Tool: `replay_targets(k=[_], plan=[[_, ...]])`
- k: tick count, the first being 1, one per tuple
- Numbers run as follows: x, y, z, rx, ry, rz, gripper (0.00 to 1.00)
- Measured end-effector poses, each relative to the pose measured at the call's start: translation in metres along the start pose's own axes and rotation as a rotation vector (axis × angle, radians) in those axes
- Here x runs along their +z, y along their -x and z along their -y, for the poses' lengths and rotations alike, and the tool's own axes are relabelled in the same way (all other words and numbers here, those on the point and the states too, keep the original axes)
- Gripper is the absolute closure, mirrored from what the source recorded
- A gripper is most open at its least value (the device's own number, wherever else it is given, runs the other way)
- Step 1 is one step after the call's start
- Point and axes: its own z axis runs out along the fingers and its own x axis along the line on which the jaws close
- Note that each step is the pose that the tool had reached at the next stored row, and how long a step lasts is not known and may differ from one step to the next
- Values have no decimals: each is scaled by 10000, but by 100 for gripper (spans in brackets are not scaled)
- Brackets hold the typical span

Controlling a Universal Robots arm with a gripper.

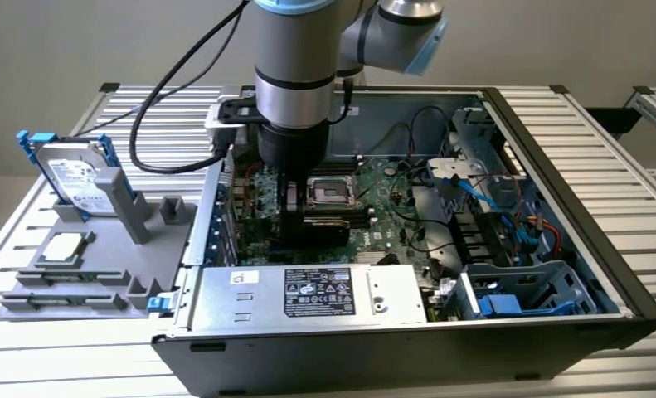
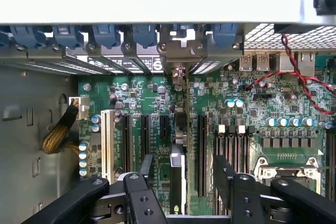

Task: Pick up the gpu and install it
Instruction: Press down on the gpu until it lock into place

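Observation:
The gpu [image 2: 179,145] stands on edge in a motherboard slot, seen from above as a thin strip. Its silver bracket [image 2: 177,51] meets the case's rear wall. My gripper [image 2: 182,159] is open, one black finger [image 2: 143,174] on each side of the card, with a gap between each finger and the card. In the exterior view the arm reaches straight down into the open computer case [image 1: 549,166], and the gripper [image 1: 305,217] hangs just over the green motherboard [image 1: 389,211] beside the CPU socket [image 1: 333,191].
A silver hard drive with blue rails [image 1: 73,174] stands in a grey fixture [image 1: 85,274] at the exterior view's left. Inside the case are the power supply [image 1: 305,290], a drive cage [image 1: 532,290] and blue cables [image 1: 493,195]. Red and black wires [image 2: 296,80] cross the board.

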Motion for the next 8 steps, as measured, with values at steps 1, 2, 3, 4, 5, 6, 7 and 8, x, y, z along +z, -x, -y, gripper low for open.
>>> replay_targets(k=[1,2,3,4,5,6,7,8], plan=[[-39,0,-2,-1,70,0,42],[-93,0,-5,0,162,0,42],[-110,0,-6,0,195,-1,42],[-133,0,-7,0,242,-2,42],[-142,0,-8,0,261,-3,51],[-151,0,-8,0,278,-2,57],[-159,-1,-9,0,295,-4,57],[-166,0,-9,0,308,-3,63]])
